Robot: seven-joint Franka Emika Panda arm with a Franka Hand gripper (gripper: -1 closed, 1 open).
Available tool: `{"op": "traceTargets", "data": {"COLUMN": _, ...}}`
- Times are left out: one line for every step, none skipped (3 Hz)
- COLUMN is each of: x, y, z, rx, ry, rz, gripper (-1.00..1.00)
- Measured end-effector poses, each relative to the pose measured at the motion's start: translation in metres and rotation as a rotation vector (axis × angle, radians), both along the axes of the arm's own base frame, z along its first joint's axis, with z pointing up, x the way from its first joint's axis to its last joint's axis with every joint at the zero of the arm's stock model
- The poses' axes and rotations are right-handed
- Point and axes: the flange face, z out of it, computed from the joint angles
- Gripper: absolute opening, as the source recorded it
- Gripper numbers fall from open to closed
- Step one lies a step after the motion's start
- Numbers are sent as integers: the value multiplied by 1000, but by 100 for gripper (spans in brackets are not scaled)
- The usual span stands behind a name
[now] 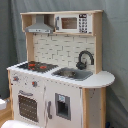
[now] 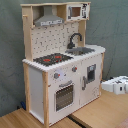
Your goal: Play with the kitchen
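White-and-wood kitchen (image 1: 55,75), upright, tall axis vertical, front facing camera

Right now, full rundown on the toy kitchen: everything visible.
The kitchen is a tall white and light-wood play unit, standing upright on a wooden surface before a grey curtain. Up top: a grey hood and a microwave over a tile-patterned backsplash. The counter carries a red-ringed black hob, a grey sink and a black faucet. Below: knobs, an oven door and a cupboard door, both shut. Nothing touches it; the white gripper is in view beside it.
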Motion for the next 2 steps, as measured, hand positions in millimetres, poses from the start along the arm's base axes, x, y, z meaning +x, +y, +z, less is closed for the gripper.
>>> {"op": "traceTargets", "data": {"x": 5, "y": 9, "z": 13, "rx": 11, "ry": -48, "rz": 22, "gripper": 100}}
{"op": "traceTargets", "data": {"x": 21, "y": 14, "z": 12, "rx": 52, "ry": -68, "rz": 37, "gripper": 100}}
